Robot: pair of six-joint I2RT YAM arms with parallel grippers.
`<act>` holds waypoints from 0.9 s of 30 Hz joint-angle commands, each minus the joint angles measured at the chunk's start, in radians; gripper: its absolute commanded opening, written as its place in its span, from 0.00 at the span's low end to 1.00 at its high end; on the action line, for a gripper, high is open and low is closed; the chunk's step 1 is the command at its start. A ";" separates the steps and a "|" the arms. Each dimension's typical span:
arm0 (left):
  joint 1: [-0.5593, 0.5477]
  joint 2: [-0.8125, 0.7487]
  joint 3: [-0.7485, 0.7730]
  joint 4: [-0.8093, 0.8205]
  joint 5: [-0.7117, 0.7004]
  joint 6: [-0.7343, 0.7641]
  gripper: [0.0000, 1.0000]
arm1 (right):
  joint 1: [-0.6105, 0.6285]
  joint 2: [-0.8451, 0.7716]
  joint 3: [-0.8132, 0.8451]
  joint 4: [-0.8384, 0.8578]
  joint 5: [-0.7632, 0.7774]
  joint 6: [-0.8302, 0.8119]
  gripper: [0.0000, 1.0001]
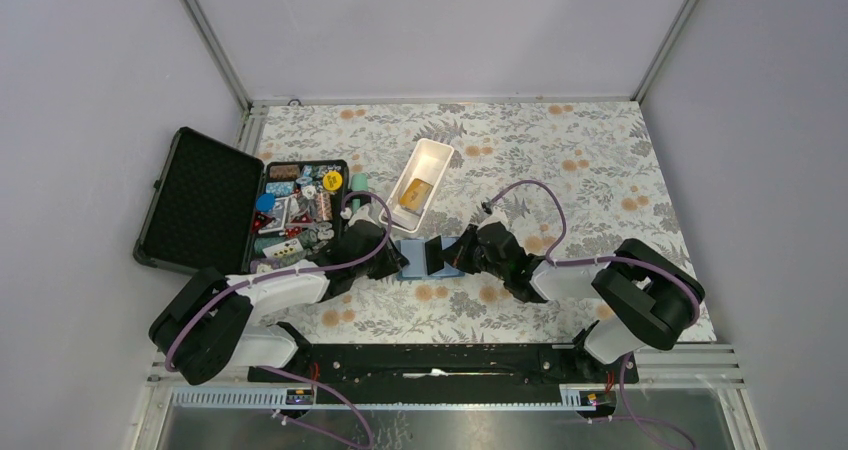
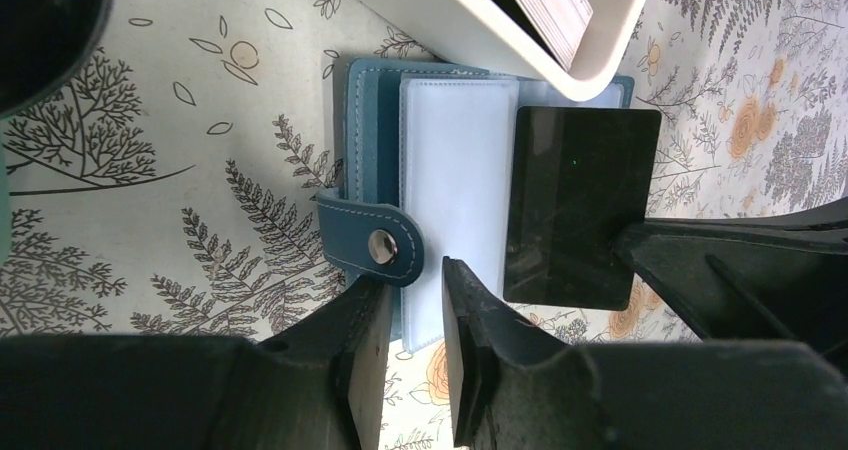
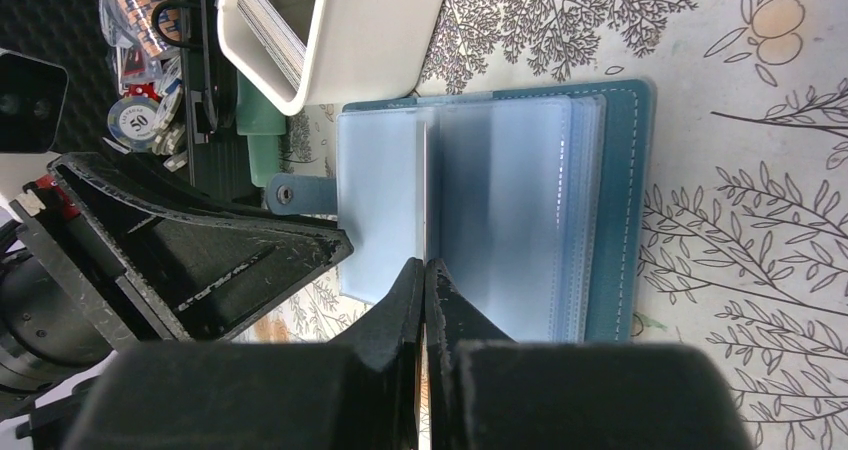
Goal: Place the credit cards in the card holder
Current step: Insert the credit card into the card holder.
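The teal-blue card holder [image 2: 375, 120] lies open on the floral cloth, pale pages [image 3: 500, 220] up and snap tab [image 2: 372, 245] at the left. My right gripper [image 3: 425, 270] is shut on the dark credit card [image 2: 580, 205], which stands on edge over the open pages and shows as a thin line in the right wrist view. Over the holder's near edge, my left gripper [image 2: 415, 300] has a narrow gap between its fingers, with a corner of a pale page in it. The golden-orange credit card [image 1: 415, 195] lies in the white tray.
The long white tray [image 1: 432, 152] stands just beyond the card holder, its corner overhanging it in the left wrist view. At the left, an open black case [image 1: 200, 200] holds several colourful trinkets and tokens [image 1: 300, 210]. A green object [image 3: 262, 130] lies beside the tray.
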 commanded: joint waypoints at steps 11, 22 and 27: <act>-0.005 0.026 0.006 0.030 -0.021 0.006 0.19 | 0.014 0.018 -0.006 0.061 0.010 0.012 0.00; -0.005 0.019 0.006 0.014 -0.026 0.012 0.16 | 0.025 0.060 0.006 0.047 0.017 0.005 0.00; -0.005 0.022 0.007 0.013 -0.026 0.013 0.14 | 0.033 0.067 0.007 0.030 0.047 -0.005 0.00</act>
